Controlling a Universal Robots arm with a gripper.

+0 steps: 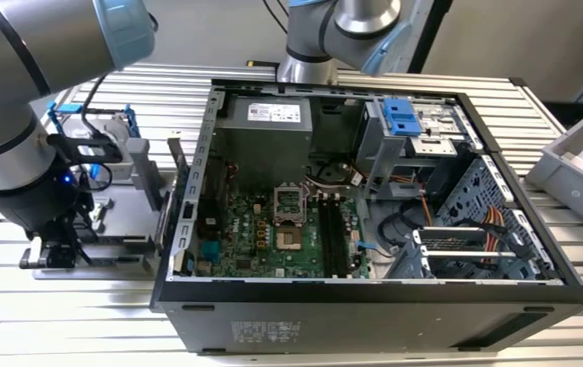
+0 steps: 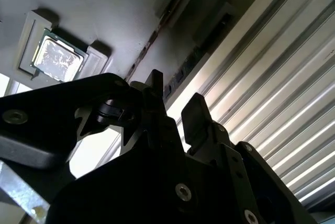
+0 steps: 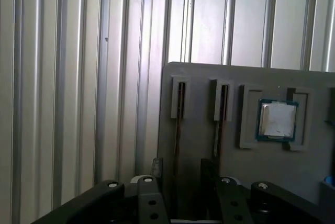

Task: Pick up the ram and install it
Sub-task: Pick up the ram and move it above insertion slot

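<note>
Your gripper (image 3: 181, 165) hovers low over the grey holder (image 3: 204, 77), its fingers parted with a clear gap and nothing between them. The ram (image 3: 178, 110) appears to stand edge-on in a holder slot just beyond the fingertips, near the CPU (image 3: 278, 119). Pickup seems not yet done. In the case (image 1: 373, 313) beside the holder, the memory slots (image 1: 328, 229) look empty.
</note>
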